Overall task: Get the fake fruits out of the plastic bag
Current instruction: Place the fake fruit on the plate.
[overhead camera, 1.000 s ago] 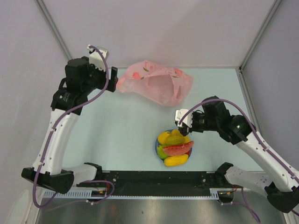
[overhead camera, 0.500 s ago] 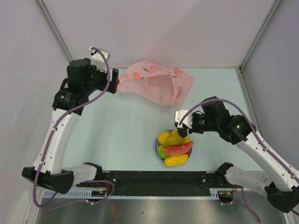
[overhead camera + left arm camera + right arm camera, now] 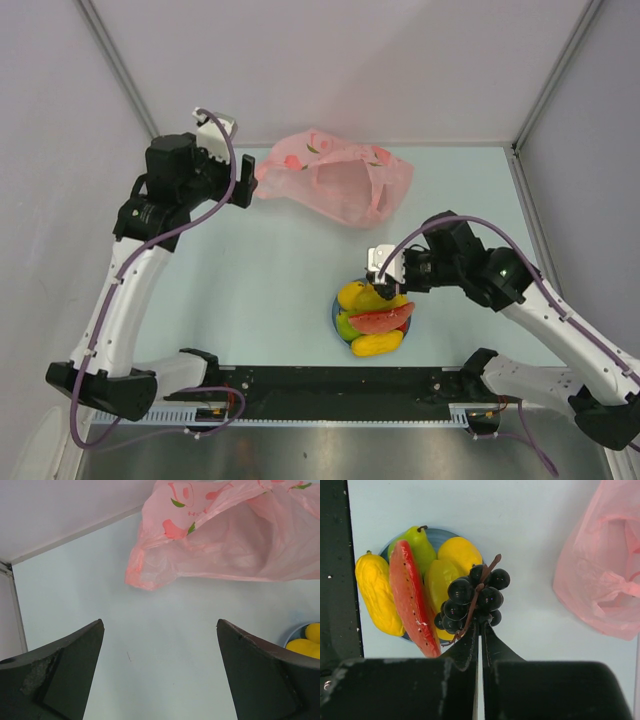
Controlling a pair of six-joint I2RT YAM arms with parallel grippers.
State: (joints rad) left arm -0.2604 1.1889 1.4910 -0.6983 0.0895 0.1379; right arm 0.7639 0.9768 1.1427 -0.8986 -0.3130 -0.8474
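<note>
The pink plastic bag [image 3: 335,185] lies crumpled at the back of the table; it also shows in the left wrist view [image 3: 225,535] and the right wrist view [image 3: 600,575]. My left gripper [image 3: 250,176] is open and empty [image 3: 160,625] just left of the bag's end. My right gripper [image 3: 384,284] is shut on the dark grape bunch [image 3: 472,600], held over the right side of the blue plate [image 3: 440,534]. On the plate lie a red watermelon slice [image 3: 410,597], a yellow fruit [image 3: 375,592], two more yellow fruits and a green pear [image 3: 420,542].
The blue plate [image 3: 335,305] sits near the front middle, close to the black base rail [image 3: 320,385]. Grey enclosure walls stand at the back and sides. The plate's yellow fruits peek in at the left wrist view's right edge [image 3: 307,640].
My right gripper has moved a little left and nearer over the plate, carrying the grape bunch. My left gripper has sunk slightly.
</note>
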